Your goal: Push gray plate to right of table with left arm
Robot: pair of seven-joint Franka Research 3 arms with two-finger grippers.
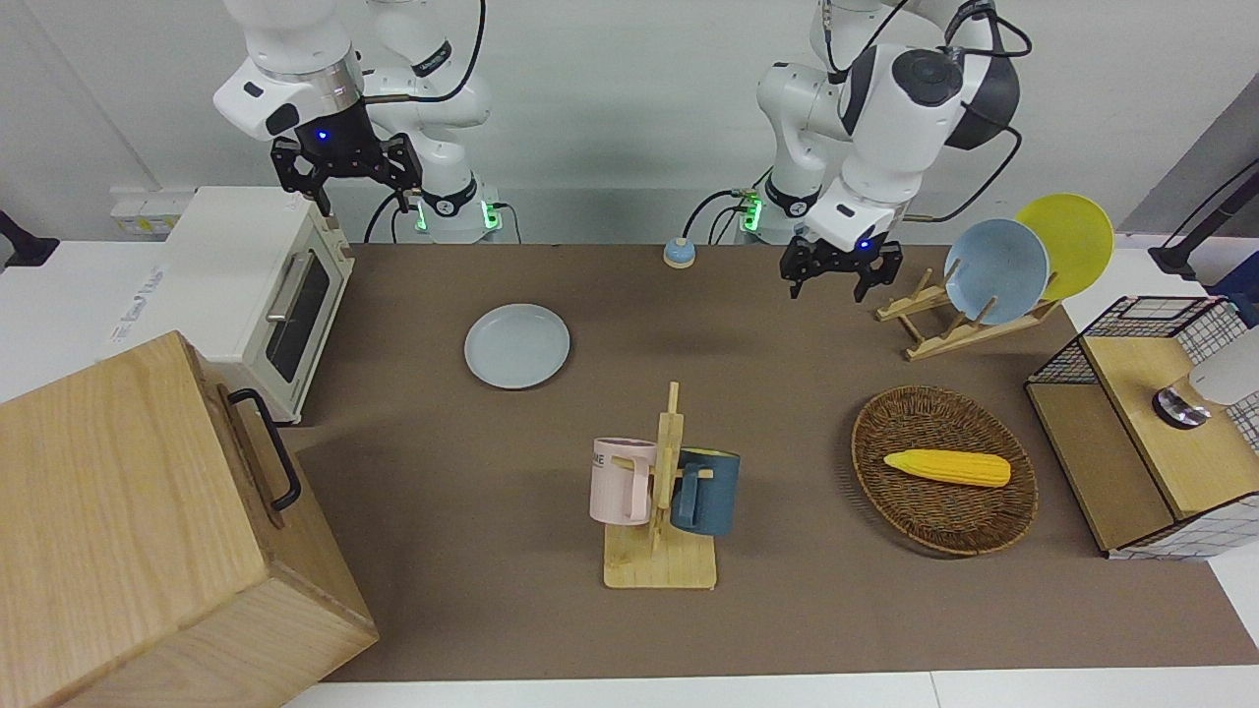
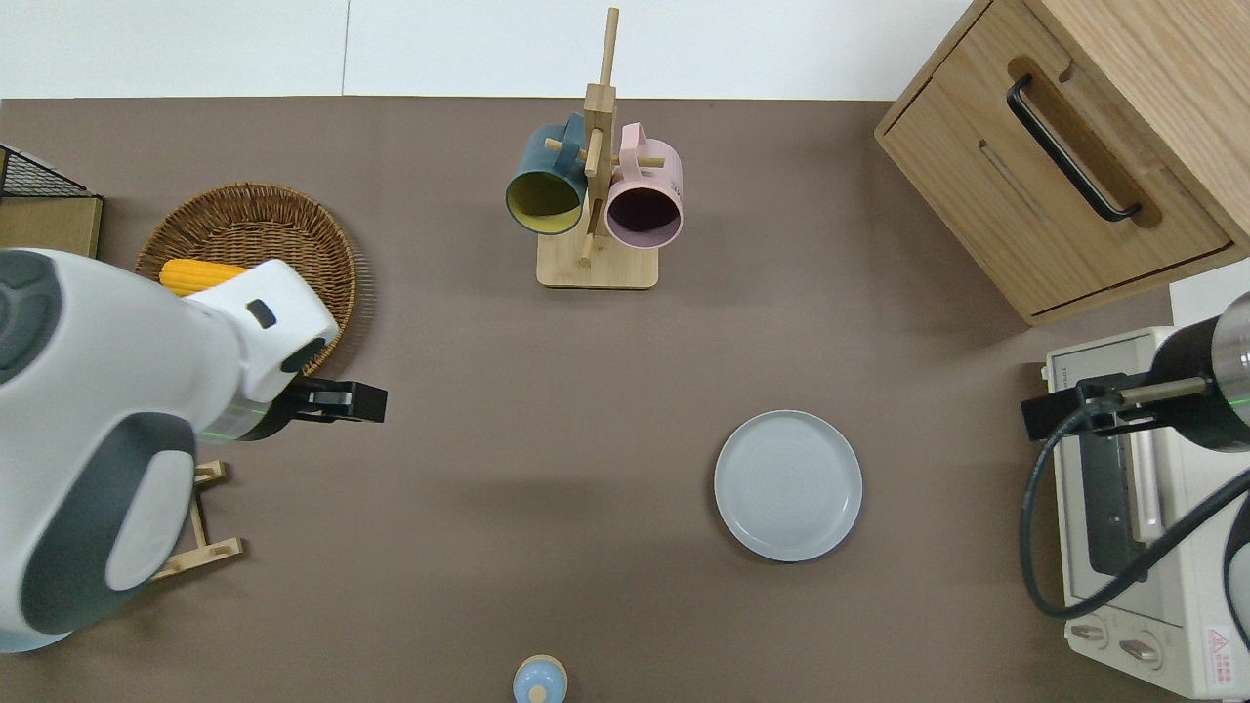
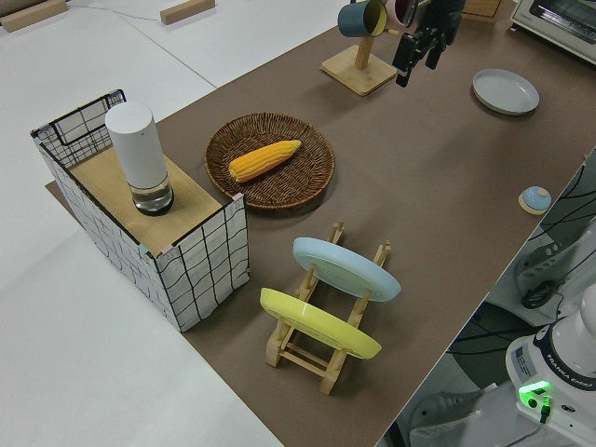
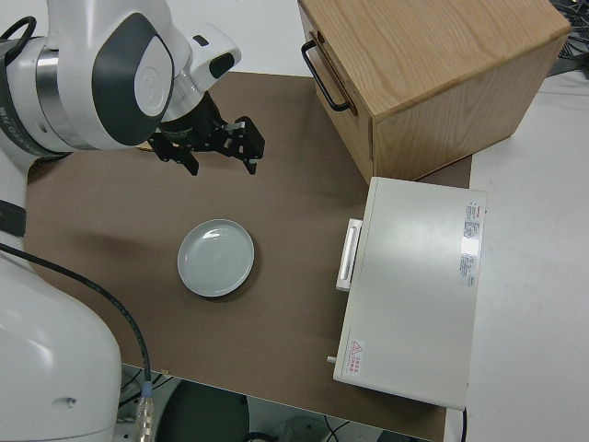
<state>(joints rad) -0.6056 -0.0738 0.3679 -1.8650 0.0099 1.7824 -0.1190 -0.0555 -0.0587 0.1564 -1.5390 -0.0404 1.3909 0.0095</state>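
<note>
The left pincer (image 1: 839, 272) hangs in the air with its fingers spread apart and nothing between them, over bare brown mat just beside the wicker basket (image 2: 303, 234), between that basket and the wooden plate rack (image 1: 934, 324), toward the left arm's end of the bench (image 2: 547, 371). The left arm (image 1: 885, 108) bends down to it from its base. The basket holds a yellow corn cob (image 1: 946, 468), and the rack carries a blue dish (image 1: 1003, 270) and a yellow plate (image 1: 1072, 241) standing on edge. The gray plate (image 2: 788, 485) lies flat on the bench well apart from the left pincer, toward the right arm's end, near the white toaster oven (image 1: 261, 295) and touched by nothing. A mug stand (image 2: 596, 195) with a dark blue mug (image 2: 543, 184) and a pink mug (image 2: 645, 200) sits farther from the robots than the plate. The right arm is parked, and its right pincer (image 1: 344, 182) is spread and empty.
</note>
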